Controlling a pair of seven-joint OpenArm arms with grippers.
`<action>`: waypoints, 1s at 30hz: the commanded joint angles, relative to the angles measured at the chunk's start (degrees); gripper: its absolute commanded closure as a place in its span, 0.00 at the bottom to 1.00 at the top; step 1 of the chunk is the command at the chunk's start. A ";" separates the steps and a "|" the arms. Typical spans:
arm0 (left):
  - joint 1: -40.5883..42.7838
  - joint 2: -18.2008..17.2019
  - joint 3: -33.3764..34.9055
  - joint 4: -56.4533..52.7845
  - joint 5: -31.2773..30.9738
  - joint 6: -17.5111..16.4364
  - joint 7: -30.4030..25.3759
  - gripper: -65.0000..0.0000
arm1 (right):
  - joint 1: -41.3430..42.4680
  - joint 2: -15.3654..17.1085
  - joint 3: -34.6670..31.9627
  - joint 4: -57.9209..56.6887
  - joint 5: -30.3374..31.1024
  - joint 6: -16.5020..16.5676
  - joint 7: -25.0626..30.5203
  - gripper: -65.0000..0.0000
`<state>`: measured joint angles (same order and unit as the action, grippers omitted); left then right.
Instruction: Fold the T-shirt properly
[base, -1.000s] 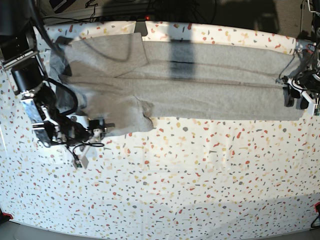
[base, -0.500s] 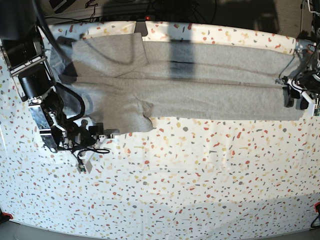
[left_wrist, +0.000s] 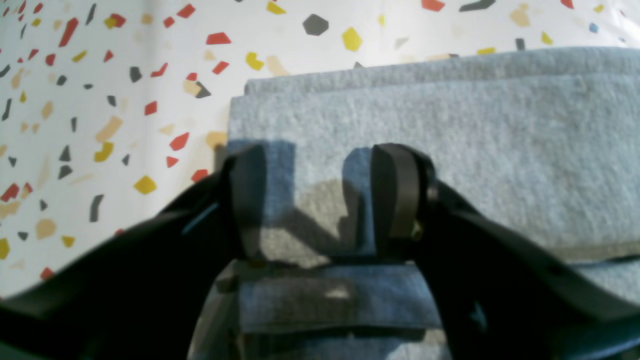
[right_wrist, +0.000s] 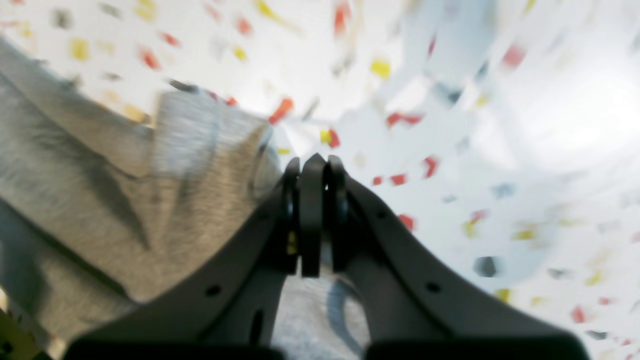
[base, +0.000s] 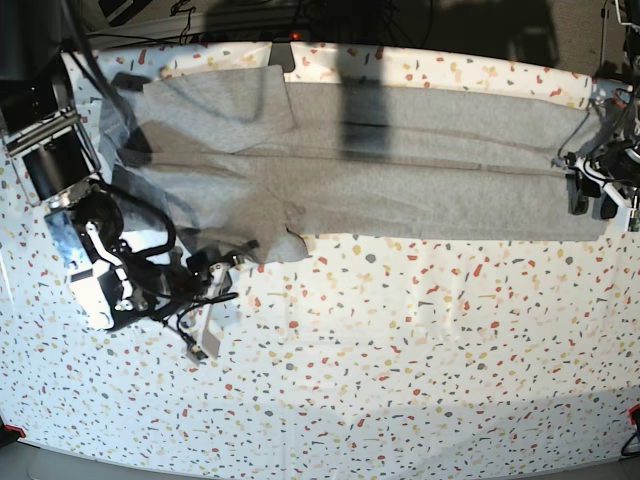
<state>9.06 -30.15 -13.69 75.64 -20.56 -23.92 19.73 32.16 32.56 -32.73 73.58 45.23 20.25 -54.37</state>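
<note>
The grey T-shirt (base: 400, 160) lies as a long band across the far part of the table, plain side up. My right gripper (base: 228, 262) is at its near left edge. In the right wrist view the right gripper (right_wrist: 312, 165) is shut, with T-shirt (right_wrist: 100, 200) fabric bunched against its fingers and running under them; the picture is blurred. My left gripper (base: 590, 198) rests at the shirt's right end. In the left wrist view the left gripper (left_wrist: 322, 195) is open, one finger on each side of a strip of the layered T-shirt (left_wrist: 450, 150) corner.
The speckled white table (base: 400, 350) stretches toward the near side. A white part with a cable (base: 205, 335) hangs off the right arm just below the shirt's edge. Dark cables and stands sit behind the far table edge (base: 450, 55).
The right gripper has gone from open to shut and slid right along the shirt's near left edge, and the fabric there has bunched. The left arm has not moved.
</note>
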 joint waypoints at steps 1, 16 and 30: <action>-0.66 -1.31 -0.61 0.96 -0.48 0.39 -1.27 0.49 | 0.39 1.09 0.46 2.67 0.48 0.26 -0.72 1.00; -0.63 -1.31 -0.61 0.96 -0.48 0.39 -1.29 0.49 | -24.20 6.34 0.46 37.83 -7.82 -5.31 -2.67 1.00; -0.66 -1.31 -0.61 0.96 -0.48 0.39 -1.29 0.49 | -34.49 0.87 0.46 44.17 -7.76 -5.27 0.79 1.00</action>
<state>9.04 -30.17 -13.80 75.66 -20.58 -23.92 19.73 -2.94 33.08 -32.67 116.75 37.19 15.00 -54.89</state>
